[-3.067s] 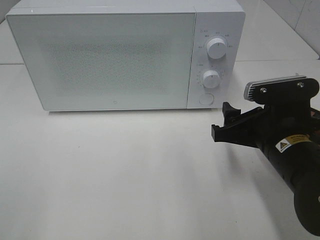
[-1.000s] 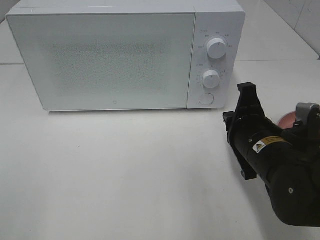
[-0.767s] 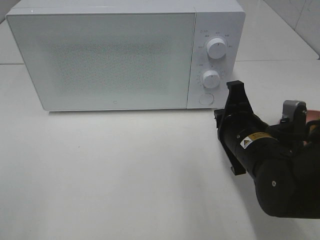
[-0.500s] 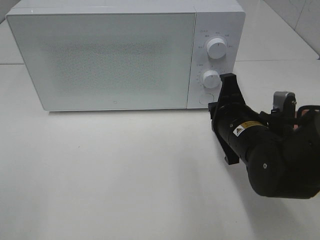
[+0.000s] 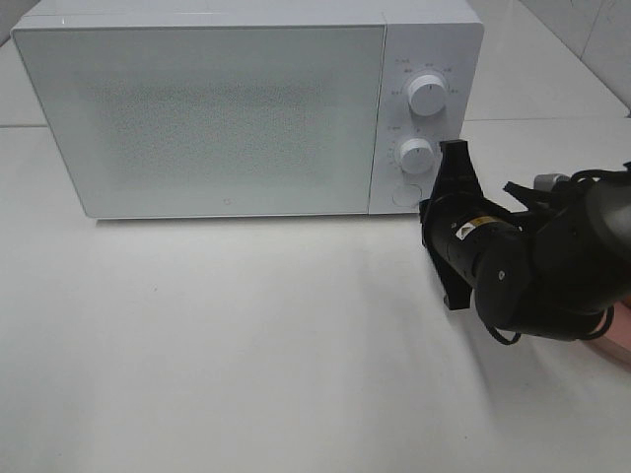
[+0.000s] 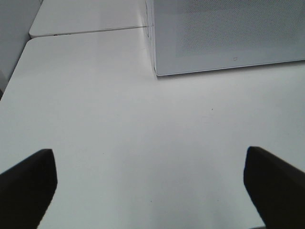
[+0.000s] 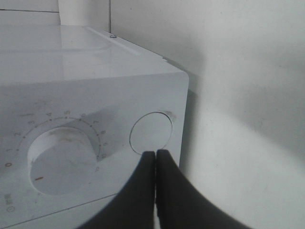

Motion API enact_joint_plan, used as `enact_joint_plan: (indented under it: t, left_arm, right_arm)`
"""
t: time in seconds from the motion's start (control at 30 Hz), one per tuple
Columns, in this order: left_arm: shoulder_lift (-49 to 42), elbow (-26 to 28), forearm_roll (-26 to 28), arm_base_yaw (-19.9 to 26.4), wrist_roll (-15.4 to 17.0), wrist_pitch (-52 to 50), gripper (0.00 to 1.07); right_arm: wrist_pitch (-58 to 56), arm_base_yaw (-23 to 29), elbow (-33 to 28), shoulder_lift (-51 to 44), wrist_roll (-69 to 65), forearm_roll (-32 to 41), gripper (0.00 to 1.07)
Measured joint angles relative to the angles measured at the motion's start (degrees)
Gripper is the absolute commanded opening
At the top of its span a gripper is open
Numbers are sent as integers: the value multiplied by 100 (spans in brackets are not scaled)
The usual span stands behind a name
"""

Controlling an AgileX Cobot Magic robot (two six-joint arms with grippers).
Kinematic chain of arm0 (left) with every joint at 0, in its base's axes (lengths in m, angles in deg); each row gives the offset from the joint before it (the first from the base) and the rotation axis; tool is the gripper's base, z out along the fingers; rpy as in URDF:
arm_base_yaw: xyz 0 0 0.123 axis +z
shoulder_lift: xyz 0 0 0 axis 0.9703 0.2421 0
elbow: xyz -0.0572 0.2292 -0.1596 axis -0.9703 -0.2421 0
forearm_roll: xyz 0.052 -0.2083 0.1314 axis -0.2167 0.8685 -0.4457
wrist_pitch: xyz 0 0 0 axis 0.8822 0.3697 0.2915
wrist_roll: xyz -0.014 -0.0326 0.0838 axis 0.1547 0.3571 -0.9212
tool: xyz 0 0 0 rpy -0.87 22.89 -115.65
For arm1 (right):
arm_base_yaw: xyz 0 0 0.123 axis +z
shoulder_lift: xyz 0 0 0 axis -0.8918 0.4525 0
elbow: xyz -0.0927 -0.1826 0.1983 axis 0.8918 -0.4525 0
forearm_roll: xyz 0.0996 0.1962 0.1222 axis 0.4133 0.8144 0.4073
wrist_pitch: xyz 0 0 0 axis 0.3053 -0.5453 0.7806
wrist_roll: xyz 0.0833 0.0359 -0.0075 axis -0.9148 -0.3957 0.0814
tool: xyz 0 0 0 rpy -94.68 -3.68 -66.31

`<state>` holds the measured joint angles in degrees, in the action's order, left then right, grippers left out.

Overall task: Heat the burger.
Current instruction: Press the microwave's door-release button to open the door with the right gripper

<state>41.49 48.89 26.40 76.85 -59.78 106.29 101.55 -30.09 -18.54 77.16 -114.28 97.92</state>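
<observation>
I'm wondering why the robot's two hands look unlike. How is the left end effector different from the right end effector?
The left end effector has its jaws wide apart; the right end effector has them pressed together. The left one hangs over the table, back from the microwave; the right one points its tips at the microwave's round button. Both are black, and neither holds anything.

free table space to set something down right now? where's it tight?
Free: the broad table strip in front of the microwave door, from the left edge to the right arm; the open left gripper hangs over it. Crowded: the microwave's front right corner, where the shut right gripper points at the round button and its arm covers the table.
</observation>
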Motion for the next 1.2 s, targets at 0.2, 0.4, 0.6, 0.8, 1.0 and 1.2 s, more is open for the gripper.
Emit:
enact_joint_plan:
  t: [0.2,0.4,0.6,0.8,1.0,1.2]
  left_arm:
    - [0,0,0,0,0,0,102]
    - [0,0,0,0,0,0,102]
    - [0,0,0,0,0,0,102]
    - [0,0,0,0,0,0,102]
    - [0,0,0,0,0,0,102]
    - [0,0,0,0,0,0,102]
  right_arm:
    - [-92,-52,304,172,0,6,0]
    - [-97,-52,688,510,-23,11,0]
    - [-126,-74,928,710,-120,149,0]
    - [-138,-241,1129,917,-126,160,0]
    - [-281,-327,1186,934,-126,149,0]
    - [-332,-344,1266,1003,-206,149,0]
